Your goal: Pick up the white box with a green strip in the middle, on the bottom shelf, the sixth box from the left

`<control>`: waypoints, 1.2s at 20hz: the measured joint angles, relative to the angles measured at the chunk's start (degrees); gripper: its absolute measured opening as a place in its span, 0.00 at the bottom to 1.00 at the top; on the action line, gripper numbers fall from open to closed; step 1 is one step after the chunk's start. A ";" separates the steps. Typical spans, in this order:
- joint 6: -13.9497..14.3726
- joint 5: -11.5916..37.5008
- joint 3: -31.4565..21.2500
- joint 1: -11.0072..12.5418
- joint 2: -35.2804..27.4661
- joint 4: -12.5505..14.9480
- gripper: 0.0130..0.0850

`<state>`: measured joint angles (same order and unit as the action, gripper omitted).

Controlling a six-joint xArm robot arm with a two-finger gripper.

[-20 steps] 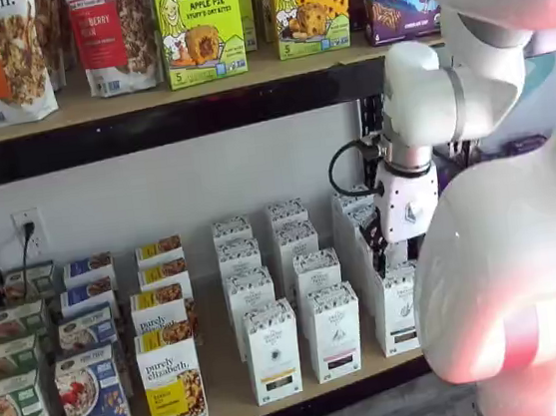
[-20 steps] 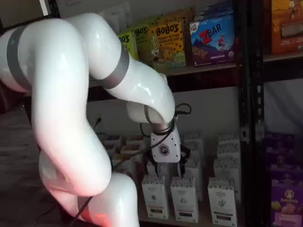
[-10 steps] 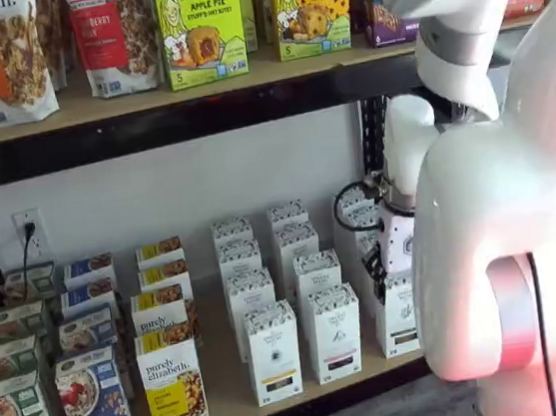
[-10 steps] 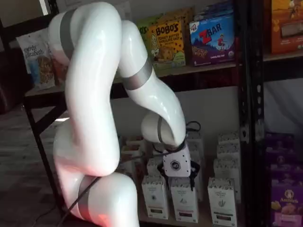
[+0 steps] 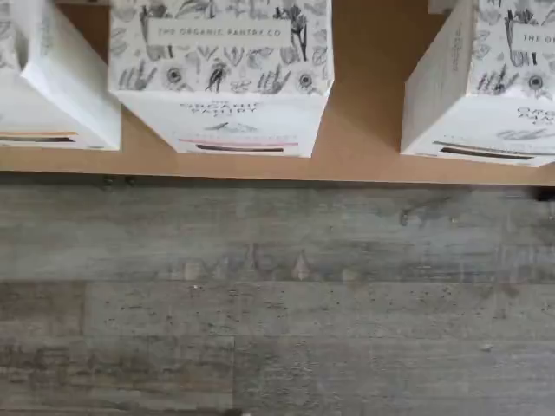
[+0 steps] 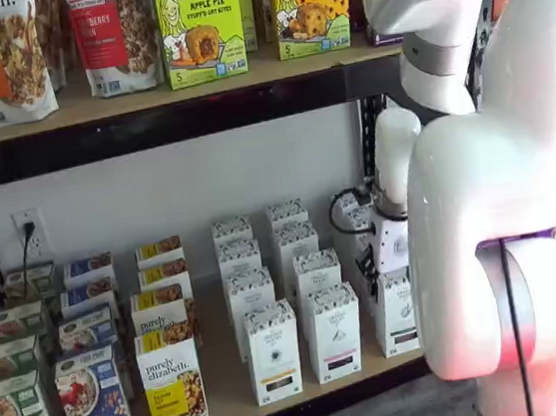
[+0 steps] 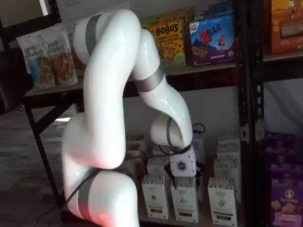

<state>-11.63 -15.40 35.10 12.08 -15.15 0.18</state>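
The white box (image 6: 399,317), with its dark-greenish strip low on the front, stands at the right end of the front row on the bottom shelf (image 6: 226,387); my arm partly covers it. It also shows in a shelf view (image 7: 221,201) and in the wrist view (image 5: 486,95). My gripper (image 7: 186,181) hangs low in front of the neighbouring white box with a pink strip (image 7: 184,201), just left of the white box. Its black fingers show a gap, so it is open and empty. In a shelf view the gripper (image 6: 371,273) shows side-on.
A like white carton with a yellow-orange strip (image 6: 273,354) stands further left, with Purely Elizabeth boxes (image 6: 171,381) beyond it. More white cartons fill the rows behind. A black rack post (image 7: 253,118) stands right of the white box. Grey plank floor (image 5: 277,295) lies before the shelf.
The gripper has come down in front of the front row of white cartons. The arm's upper links have swung upright.
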 joint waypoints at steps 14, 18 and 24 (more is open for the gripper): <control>3.08 -1.79 16.01 3.47 -14.06 6.83 1.00; 1.57 -3.30 21.24 4.07 -17.81 5.92 1.00; -2.62 -4.52 28.14 4.70 -22.86 2.11 1.00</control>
<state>-14.26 -19.92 63.24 16.78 -38.01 2.30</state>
